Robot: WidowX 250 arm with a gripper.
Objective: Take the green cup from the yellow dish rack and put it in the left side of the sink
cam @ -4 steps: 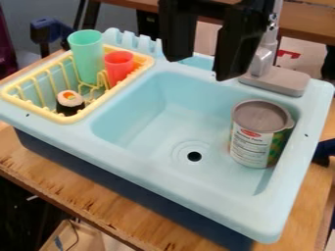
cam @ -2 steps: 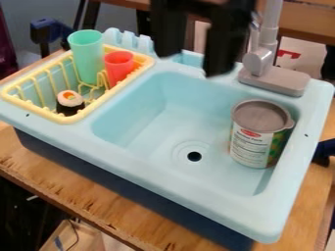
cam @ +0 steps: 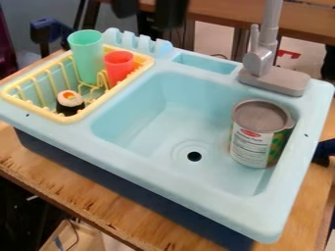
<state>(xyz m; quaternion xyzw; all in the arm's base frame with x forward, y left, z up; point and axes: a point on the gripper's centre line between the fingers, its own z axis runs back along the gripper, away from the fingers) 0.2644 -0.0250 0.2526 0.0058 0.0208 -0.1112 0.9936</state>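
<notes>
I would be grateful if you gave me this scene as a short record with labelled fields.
gripper: top edge of view, fingers apart, nothing between them
sink: light blue, on wooden table
in basin: upright can, right of drain
yellow rack: green cup, red cup, toy sushi
behind basin: grey faucet

The black gripper is seen at the top edge, its fingers held apart. In the light blue sink, a can is placed upright, near the right wall. By the yellow rack, a green cup, a red cup and a sushi piece are held.
</notes>
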